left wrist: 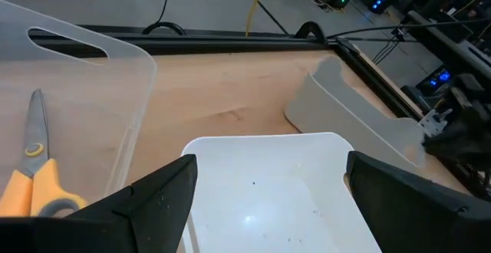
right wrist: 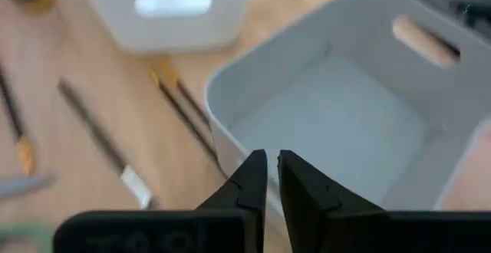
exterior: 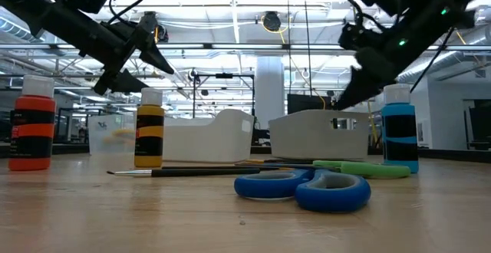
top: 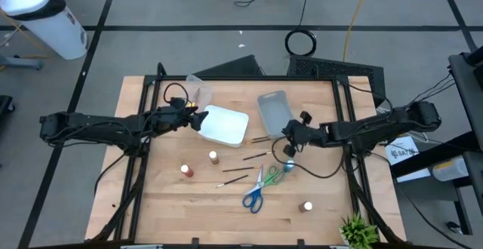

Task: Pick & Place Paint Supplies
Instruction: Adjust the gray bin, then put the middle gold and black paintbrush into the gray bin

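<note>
Yellow scissors [left wrist: 31,178] sat in the clear bin [left wrist: 115,61]; I saw the rest beside it on the table [top: 181,204], probably untouched. My right pincer [right wrist: 272,178] was nearly closed, empty; left pincer [left wrist: 265,188] wide, empty.

Bins: 3. White bin [top: 224,125], clear bin [top: 198,90] behind it, grey bin [top: 275,112] to its right.
Paint bottles [top: 213,156]: 4, all in front of white bin.
Scissors: 3. Blue-handled scissors [top: 253,196], green-handled scissors [top: 272,177], yellow-handled scissors [left wrist: 32,178].
Paintbrushes [top: 235,169]: at least 4; too thin to separate with certainty.
</note>
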Tool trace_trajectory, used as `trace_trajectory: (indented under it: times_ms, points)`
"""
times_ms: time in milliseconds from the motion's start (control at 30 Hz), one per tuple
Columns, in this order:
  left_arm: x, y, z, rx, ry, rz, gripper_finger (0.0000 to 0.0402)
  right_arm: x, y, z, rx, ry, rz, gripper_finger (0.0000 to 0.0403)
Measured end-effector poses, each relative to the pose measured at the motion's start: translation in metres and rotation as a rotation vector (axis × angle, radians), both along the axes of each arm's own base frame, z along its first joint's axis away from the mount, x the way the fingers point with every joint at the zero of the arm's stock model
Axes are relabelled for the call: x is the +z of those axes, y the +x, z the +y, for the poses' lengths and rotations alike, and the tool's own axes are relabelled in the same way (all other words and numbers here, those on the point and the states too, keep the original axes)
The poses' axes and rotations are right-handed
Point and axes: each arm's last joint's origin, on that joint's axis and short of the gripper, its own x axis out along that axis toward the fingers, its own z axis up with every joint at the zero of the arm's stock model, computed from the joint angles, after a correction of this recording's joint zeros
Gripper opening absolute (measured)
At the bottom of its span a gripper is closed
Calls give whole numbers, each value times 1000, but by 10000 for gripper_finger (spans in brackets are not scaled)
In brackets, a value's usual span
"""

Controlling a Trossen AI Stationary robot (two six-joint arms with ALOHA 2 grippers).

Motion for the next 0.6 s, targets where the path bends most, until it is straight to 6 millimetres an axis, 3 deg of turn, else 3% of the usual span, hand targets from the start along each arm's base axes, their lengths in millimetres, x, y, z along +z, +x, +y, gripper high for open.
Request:
trace_trajectory:
  times_ms: [233,400,500,600]
  points:
    - [0,0,0,-1,2,1,346,-10,-4,-24,-37,-90,-33,22]
    - [0,0,0,1,2,1,347,-5,0,-37,-36,-172,-78,24]
    - [0,0,0,2,3,1,346,-2,8,-41,20,-235,-126,24]
    - [0,0,0,1,3,2,347,2,13,-36,204,-162,-204,24]
